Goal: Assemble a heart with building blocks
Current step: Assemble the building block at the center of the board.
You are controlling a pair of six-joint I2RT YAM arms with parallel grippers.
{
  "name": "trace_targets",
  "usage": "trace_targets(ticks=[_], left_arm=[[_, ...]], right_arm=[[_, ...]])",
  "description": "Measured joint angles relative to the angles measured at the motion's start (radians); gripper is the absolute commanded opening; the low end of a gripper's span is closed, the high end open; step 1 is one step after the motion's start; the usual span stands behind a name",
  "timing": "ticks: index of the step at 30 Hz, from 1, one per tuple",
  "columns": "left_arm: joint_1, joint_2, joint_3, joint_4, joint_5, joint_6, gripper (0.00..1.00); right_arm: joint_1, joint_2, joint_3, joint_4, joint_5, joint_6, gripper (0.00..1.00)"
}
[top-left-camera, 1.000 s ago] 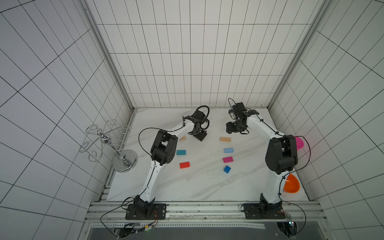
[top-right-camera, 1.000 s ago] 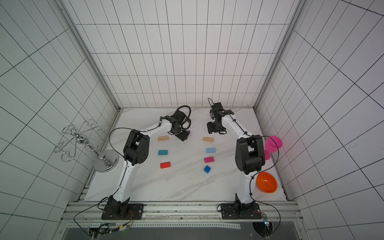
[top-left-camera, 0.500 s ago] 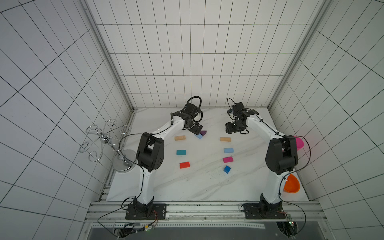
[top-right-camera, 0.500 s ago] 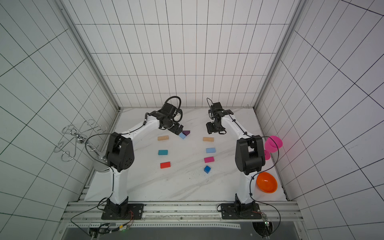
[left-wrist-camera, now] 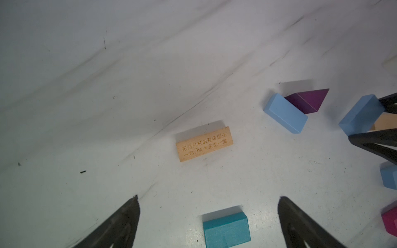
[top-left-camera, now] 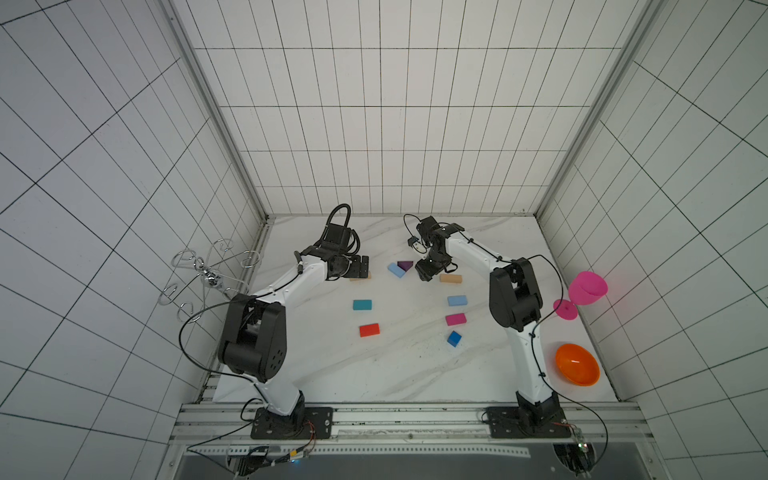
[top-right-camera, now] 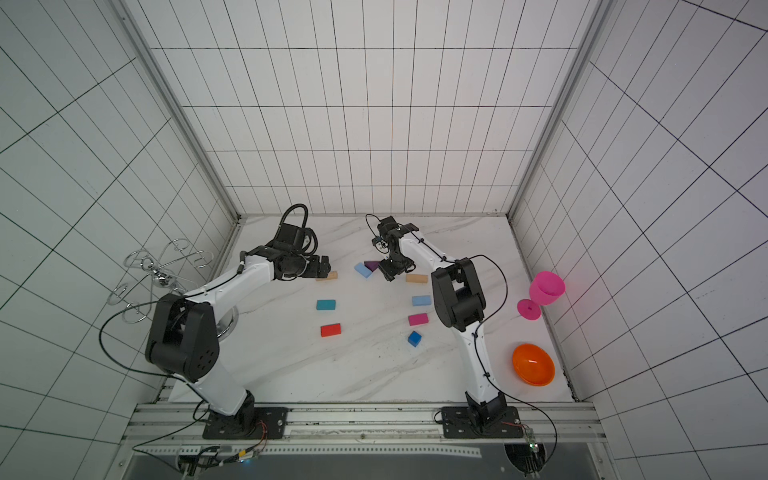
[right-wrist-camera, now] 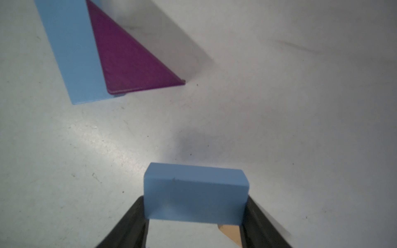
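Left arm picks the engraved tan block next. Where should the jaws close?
Probably across the two long sides of the engraved tan block, coming straight down: it lies flat with bare table around it, and that narrow width suits the open left gripper.

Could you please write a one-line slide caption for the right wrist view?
Right claw grips a light blue brick, facing the purple wedge that rests against a second light blue brick.

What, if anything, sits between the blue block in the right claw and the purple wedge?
Nothing visible. In the right wrist view only bare table lies between the light blue brick held by the right gripper and the purple wedge.
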Motion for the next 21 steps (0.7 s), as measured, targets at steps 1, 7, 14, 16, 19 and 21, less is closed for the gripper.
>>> trace_targets(ticks=[1, 7, 14, 16, 19, 21], left_arm=[[0.001, -0.008, -0.007, 0.000, 0.002, -0.006, 0.98], [0.002, -0.059, -0.016, 0.018, 0.011, -0.030, 0.98], [0.002, -0.070, -0.037, 0.029, 0.014, -0.036, 0.98], [0.002, -0.069, -0.040, 0.029, 0.014, -0.036, 0.98], [0.002, -0.070, -0.041, 0.029, 0.014, -0.036, 0.98], [0.002, -0.069, -0.042, 0.030, 0.014, -0.036, 0.98]], right_arm=[[0.004, 0.013, 0.017, -0.008, 0.003, -0.008, 0.44], [0.008, 0.036, 0.048, -0.027, 0.002, -0.056, 0.46], [0.010, 0.055, 0.093, -0.036, -0.036, -0.098, 0.47], [0.010, 0.068, 0.110, -0.037, -0.043, -0.103, 0.47], [0.011, 0.090, 0.124, -0.037, -0.052, -0.104, 0.47], [0.013, 0.101, 0.124, -0.037, -0.058, -0.104, 0.47]])
